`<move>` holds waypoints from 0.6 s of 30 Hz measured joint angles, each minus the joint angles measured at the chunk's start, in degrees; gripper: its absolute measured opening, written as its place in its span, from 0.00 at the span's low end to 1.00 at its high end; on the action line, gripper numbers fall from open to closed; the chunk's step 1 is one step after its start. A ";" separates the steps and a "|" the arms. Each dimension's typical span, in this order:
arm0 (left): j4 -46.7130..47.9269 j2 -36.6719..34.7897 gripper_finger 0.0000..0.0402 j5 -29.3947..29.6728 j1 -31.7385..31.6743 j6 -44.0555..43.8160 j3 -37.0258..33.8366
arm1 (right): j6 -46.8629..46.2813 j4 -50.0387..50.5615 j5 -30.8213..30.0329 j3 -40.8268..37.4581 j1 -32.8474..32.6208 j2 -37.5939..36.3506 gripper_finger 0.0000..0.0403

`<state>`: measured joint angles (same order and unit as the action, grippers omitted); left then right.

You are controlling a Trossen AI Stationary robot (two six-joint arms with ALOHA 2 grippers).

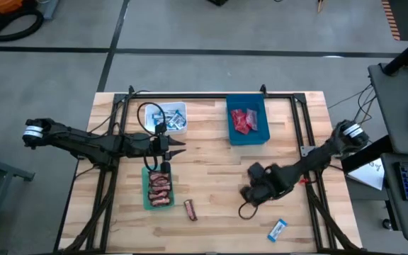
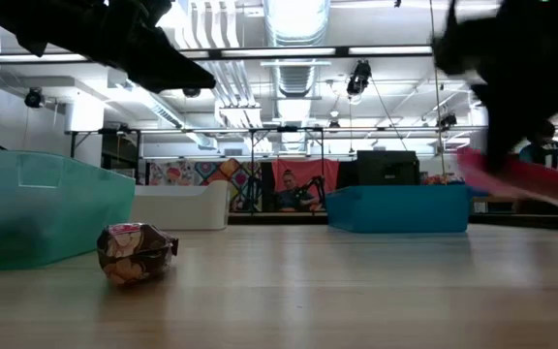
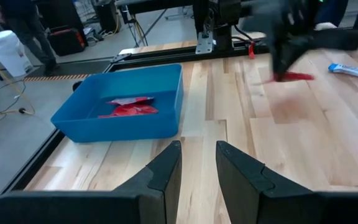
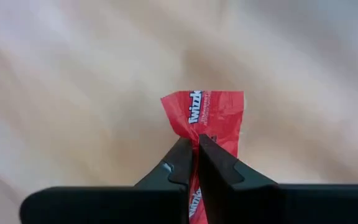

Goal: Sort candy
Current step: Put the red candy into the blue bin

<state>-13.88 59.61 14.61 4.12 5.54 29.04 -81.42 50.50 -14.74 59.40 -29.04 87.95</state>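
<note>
My right gripper (image 4: 194, 152) hangs over the table's right middle (image 1: 248, 193), shut on a red crinkly candy packet (image 4: 211, 115), also seen in the left wrist view (image 3: 289, 76). My left gripper (image 3: 197, 155) waits open above the table's left middle (image 1: 181, 147), beside the green bin. A brown candy bar (image 1: 190, 210) and a blue-and-white candy bar (image 1: 278, 229) lie flat on the table near its front edge. More red packets lie in the blue bin (image 1: 231, 134). My right gripper pinches the red packet between its two fingers at a crumpled stretch near one long edge (image 4: 188, 132). The fingers come from above, slanting down. The packet is lifted clear of the table and sticks out past the fingertips, tilted (image 2: 526, 181).
The white bin (image 1: 180, 106) with blue-and-white bars stands at the back left. The green bin (image 1: 146, 198) with brown bars sits front left. A black frame (image 1: 211, 97) runs around the table. Bare wood lies between the bins and the front edge.
</note>
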 joint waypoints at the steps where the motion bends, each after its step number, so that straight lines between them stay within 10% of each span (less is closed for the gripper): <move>1: -0.10 0.00 0.21 0.00 0.00 0.00 0.00 | 0.66 -0.22 -5.33 -0.06 0.08 -1.48 0.03; 6: -0.30 0.00 0.21 -0.02 0.00 -0.01 0.00 | 9.30 -5.75 -31.02 -1.76 0.19 -8.24 0.03; 9: -0.60 0.00 0.21 -0.04 0.00 -0.02 0.00 | 20.50 -13.33 -36.47 -3.16 1.75 -11.55 0.03; 13: -1.84 0.00 0.21 -2.34 0.01 -0.03 0.00 | 39.15 -29.46 -29.85 -5.96 5.15 -15.17 0.03; 18: -9.33 1.93 0.21 -18.56 0.09 0.74 -0.07 | 63.26 -56.91 -5.79 -11.08 9.41 -15.83 0.03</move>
<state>-23.20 61.54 -3.95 4.21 6.28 28.97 -18.16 -6.41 -20.53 48.31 -19.63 72.12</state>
